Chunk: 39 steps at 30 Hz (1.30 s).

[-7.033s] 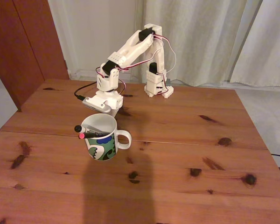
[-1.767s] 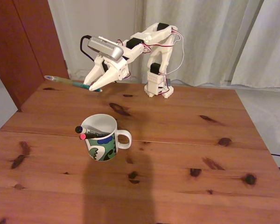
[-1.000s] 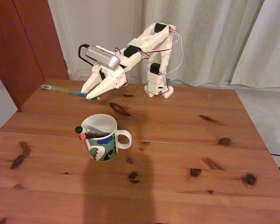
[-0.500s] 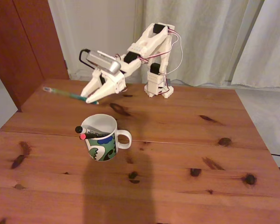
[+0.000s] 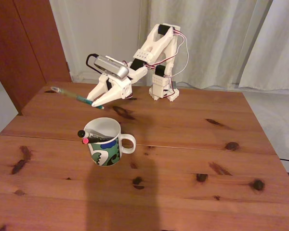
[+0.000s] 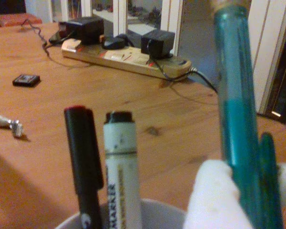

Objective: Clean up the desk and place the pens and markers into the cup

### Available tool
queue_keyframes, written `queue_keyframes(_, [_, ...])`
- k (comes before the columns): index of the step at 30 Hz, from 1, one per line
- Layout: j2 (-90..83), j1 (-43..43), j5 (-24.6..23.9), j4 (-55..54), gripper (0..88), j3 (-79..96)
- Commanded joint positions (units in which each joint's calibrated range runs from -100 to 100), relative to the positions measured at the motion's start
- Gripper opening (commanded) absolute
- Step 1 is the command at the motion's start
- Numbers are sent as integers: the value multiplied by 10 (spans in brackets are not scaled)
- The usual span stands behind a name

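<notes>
In the fixed view, the white arm [image 5: 156, 53] stands at the upper centre of the frame on the far edge of the reddish-brown pine worktop [image 5: 192, 159], which shows dark knots and a seam line running across it. The end effector [image 5: 97, 101] reaches toward the upper left and is clenched on a slim teal pen [image 5: 73, 96], which sticks out to the left from between the white fingers, tilted, held above the wood. A silver camera housing [image 5: 111, 66] sits on top of the wrist. Below it, left of centre, stands the white mug [image 5: 106, 141] with a loop handle on its right side and a green, blue and black pattern around its lower half. A marker with a black cap [image 5: 81, 133] and a thin pen with a pink end [image 5: 85, 140] lean out over its left rim. Pale curtains [image 5: 221, 38] hang behind.

In the wrist view, the teal pen [image 6: 236, 105] rises translucent at the right of the frame, gripped at the bottom by a white finger [image 6: 214, 200]. At the lower left the mug's rim [image 6: 157, 210] shows, with the black pen [image 6: 83, 157] and the white marker [image 6: 121, 167], black-capped with black lettering, standing in it. A power strip [image 6: 128, 55] with plugs lies at the top of the frame, and a small dark flat object [image 6: 26, 79] lies at the left.
</notes>
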Motion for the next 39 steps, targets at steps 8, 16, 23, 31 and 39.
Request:
queue_keyframes(8, [1, -20, -3, -16, 8, -23])
queue_keyframes(16, [68, -19, -7, -49, 8, -70])
queue_keyframes(23, [127, -16, -6, -53, 8, -124])
queue_keyframes(31, [137, -25, -6, -54, 8, -133])
queue_keyframes(39, [137, -45, -7, -54, 8, -133])
